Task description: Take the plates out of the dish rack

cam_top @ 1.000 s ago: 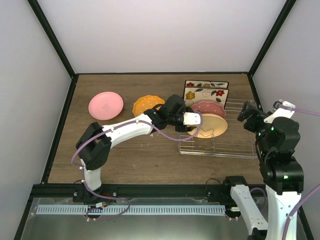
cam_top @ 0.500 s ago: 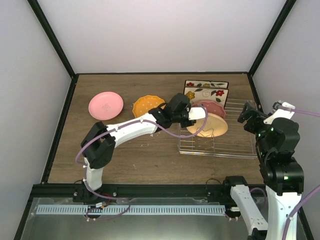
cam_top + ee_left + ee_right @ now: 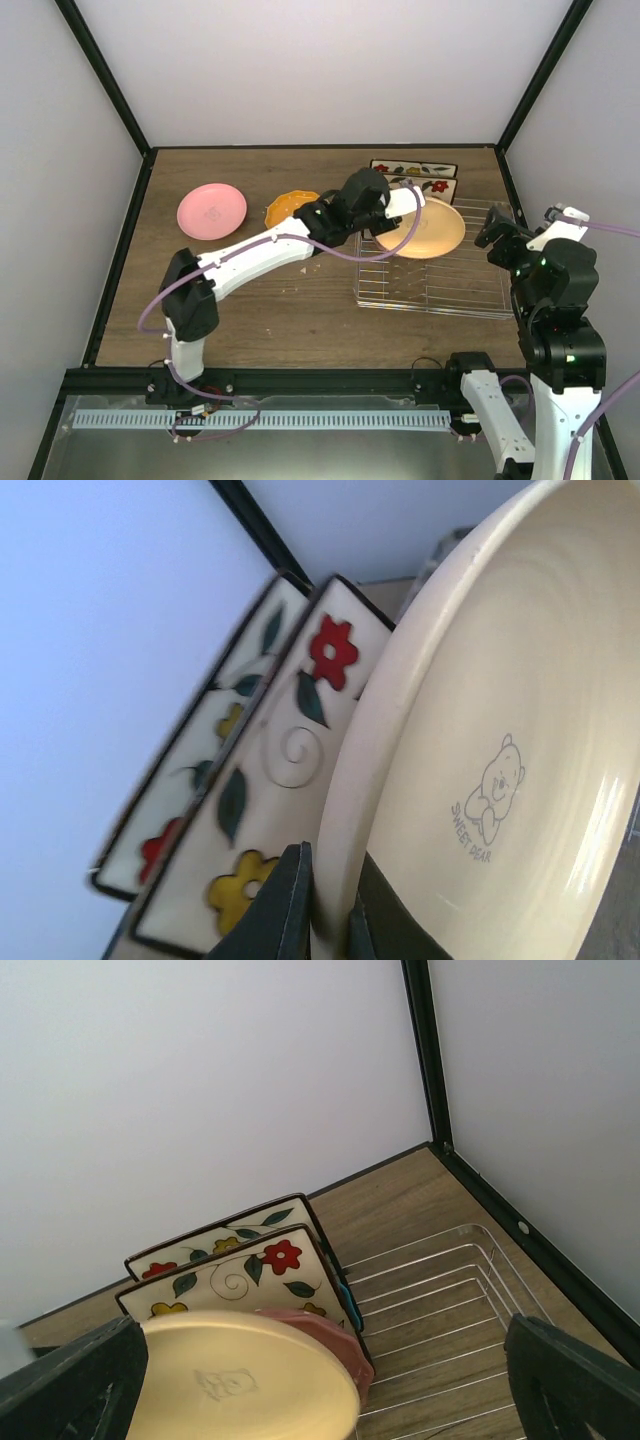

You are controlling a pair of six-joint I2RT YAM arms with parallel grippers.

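Observation:
My left gripper (image 3: 396, 204) is shut on the rim of the yellow plate (image 3: 426, 230), which hangs tilted above the dish rack (image 3: 440, 288). In the left wrist view both fingers (image 3: 285, 905) pinch the yellow plate (image 3: 500, 730), which bears a bear print. Two square flower-patterned plates (image 3: 235, 1270) stand upright at the rack's far end. A dark pink plate (image 3: 350, 1345) stands in front of them, and a teal plate's edge (image 3: 347, 1300) shows behind the front one. My right gripper (image 3: 497, 224) hovers open at the rack's right side, holding nothing.
A pink plate (image 3: 211, 211) and an orange plate (image 3: 288, 207) lie on the wooden table left of the rack. The rack's near and right rows (image 3: 470, 1290) hold bare wire. Black frame posts and white walls close the table's back and sides.
My left gripper shut on the yellow plate's rim and lifted it up and back out of the rack's tines. The right arm stayed put.

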